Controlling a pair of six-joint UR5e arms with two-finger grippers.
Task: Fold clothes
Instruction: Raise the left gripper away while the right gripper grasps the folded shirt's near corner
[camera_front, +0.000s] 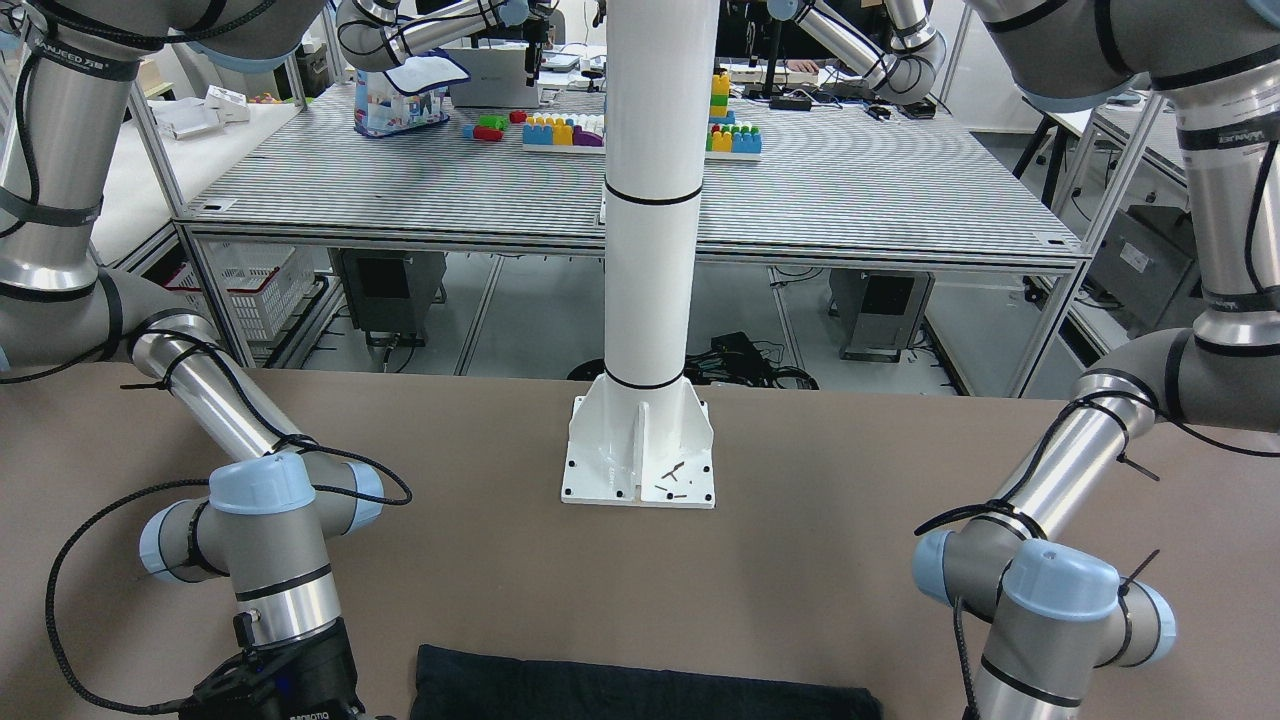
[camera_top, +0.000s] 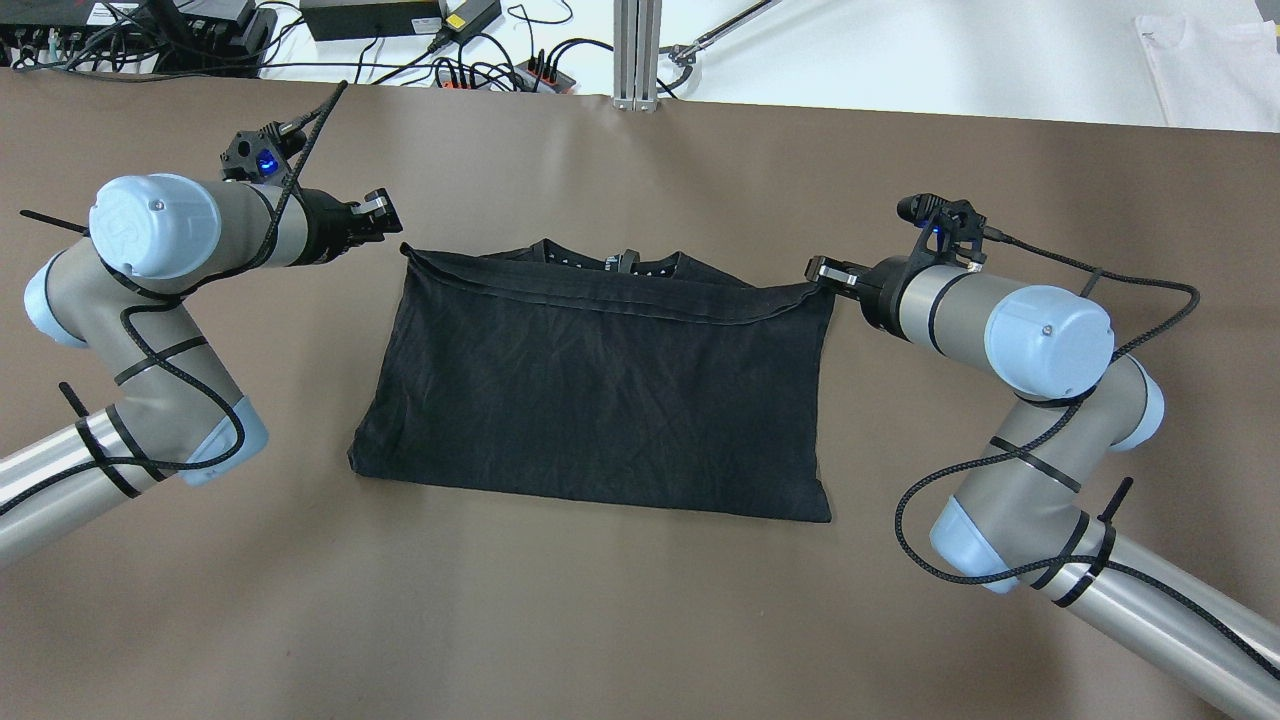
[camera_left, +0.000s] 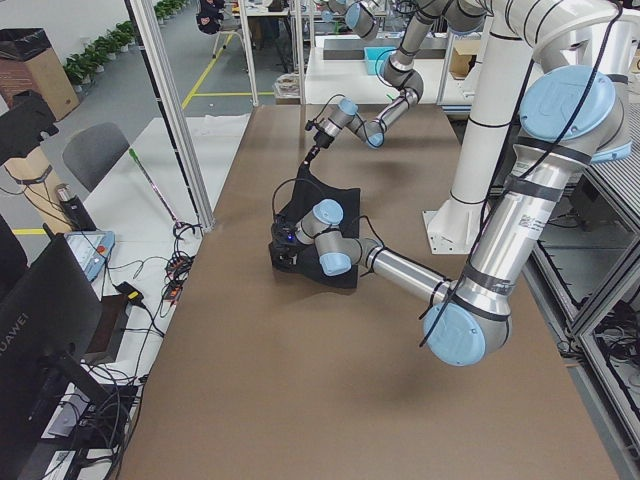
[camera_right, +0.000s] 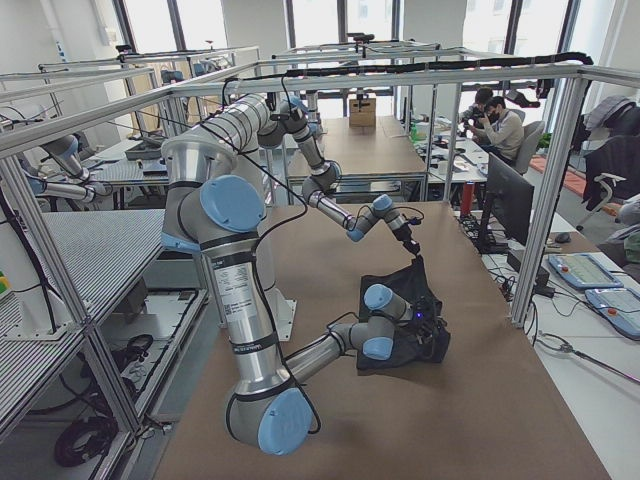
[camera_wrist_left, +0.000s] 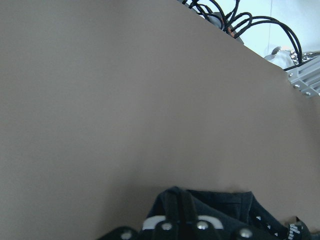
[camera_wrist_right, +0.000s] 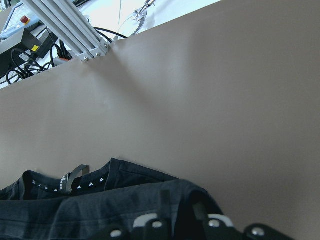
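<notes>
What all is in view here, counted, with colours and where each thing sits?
black shirt: one, black, mid-table, folded over, neck label showing at its far edge
table: one, brown, under the shirt
pole: one, white, bolted at the table's robot-side edge
building blocks: many, mixed colours, on the striped bench behind the robot
bag: one, white and blue, on that same bench
power adapter: one, black, among cables beyond the table's far edge
person: at least one, dark clothing, seated at a distant desk
left pincer: one, black, opening at the shirt's far left corner
right pincer: one, black, opening at the shirt's far right corner
</notes>
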